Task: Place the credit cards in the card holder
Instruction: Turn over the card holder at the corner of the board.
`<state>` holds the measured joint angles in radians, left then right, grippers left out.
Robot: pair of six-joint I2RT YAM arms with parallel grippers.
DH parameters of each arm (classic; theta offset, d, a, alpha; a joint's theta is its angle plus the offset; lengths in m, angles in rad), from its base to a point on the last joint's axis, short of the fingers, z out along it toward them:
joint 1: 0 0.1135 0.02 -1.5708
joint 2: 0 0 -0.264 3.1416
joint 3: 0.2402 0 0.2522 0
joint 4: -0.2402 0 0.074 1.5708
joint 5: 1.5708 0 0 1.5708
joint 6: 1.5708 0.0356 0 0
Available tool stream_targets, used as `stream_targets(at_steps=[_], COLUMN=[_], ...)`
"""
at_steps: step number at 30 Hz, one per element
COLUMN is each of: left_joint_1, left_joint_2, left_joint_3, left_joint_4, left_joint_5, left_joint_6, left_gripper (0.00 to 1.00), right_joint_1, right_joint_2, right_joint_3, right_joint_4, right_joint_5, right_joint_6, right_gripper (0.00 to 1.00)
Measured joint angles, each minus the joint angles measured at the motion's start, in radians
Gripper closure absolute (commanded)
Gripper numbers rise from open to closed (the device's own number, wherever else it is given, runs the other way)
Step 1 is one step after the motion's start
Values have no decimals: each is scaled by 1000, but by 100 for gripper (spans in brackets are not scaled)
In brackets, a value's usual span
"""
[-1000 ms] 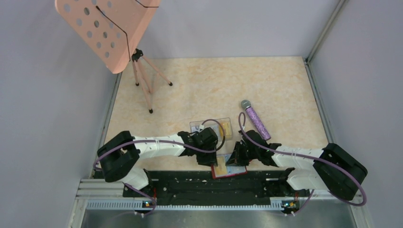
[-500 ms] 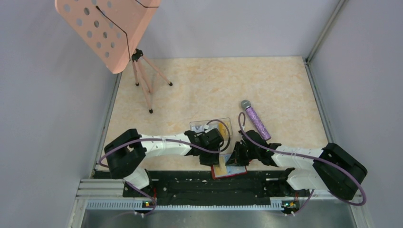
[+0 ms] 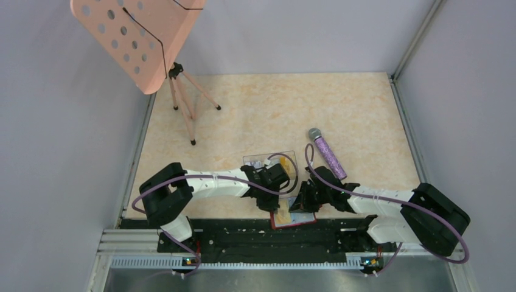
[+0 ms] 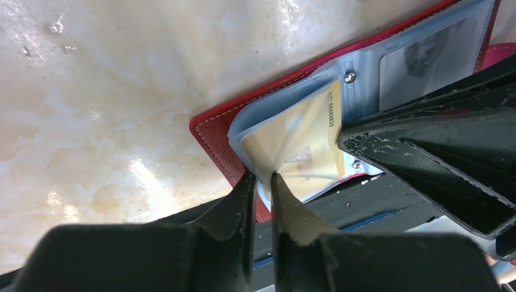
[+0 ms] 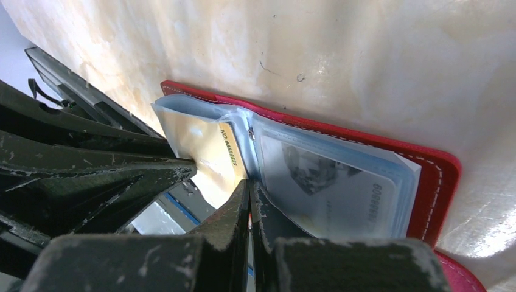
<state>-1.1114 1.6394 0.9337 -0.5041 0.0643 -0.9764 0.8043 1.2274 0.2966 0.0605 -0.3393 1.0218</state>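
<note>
On the table [image 3: 274,103], hard against its near edge, the red holder [image 3: 293,219] lay open between the two arms. The job looked to me partly done. A pale card [image 5: 322,176] with a portrait sat fully in the right-hand pocket, and a yellow card [image 4: 298,140] was most of the way into the left sleeve [image 4: 238,125], though I judged it not yet seated. More cards [image 3: 292,163] lay in a clear tray just beyond the left arm, so there was filing left to do. The left gripper [image 4: 261,182] had its jaws drawn to a narrow slit, nipping the near corner of the yellow card, sleeve and all as far as I could tell. The right gripper [image 5: 250,185] was fully closed with nothing between its jaws, its tip resting by the holder's spine, seemingly to pin it down.
</note>
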Motion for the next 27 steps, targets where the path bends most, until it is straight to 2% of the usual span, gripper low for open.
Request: stream_targets(at_steps=[4, 12, 16, 23, 27], left_joint_1=[0, 0, 0, -1, -2], left_joint_2=[-2, -4, -4, -4, -4], left_joint_3=[24, 53, 53, 77, 95], left_joint_4=[-29, -47, -23, -12, -11], left_joint_5=[-12, -25, -17, -1, 2], left_joint_6=[8, 29, 29, 30, 35], left_gripper=[99, 100, 89, 74, 65], right_joint_1=[0, 1, 3, 5, 5], right_joint_2=[0, -14, -66, -248, -286], right_joint_3=[11, 33, 34, 97, 114], right_joint_4=[-23, -85, -146, -289, -325], right_joint_5=[3, 17, 38, 111, 138], right_joint_6=[-4, -22, -31, -43, -50], right_gripper=[100, 100, 97, 86, 85])
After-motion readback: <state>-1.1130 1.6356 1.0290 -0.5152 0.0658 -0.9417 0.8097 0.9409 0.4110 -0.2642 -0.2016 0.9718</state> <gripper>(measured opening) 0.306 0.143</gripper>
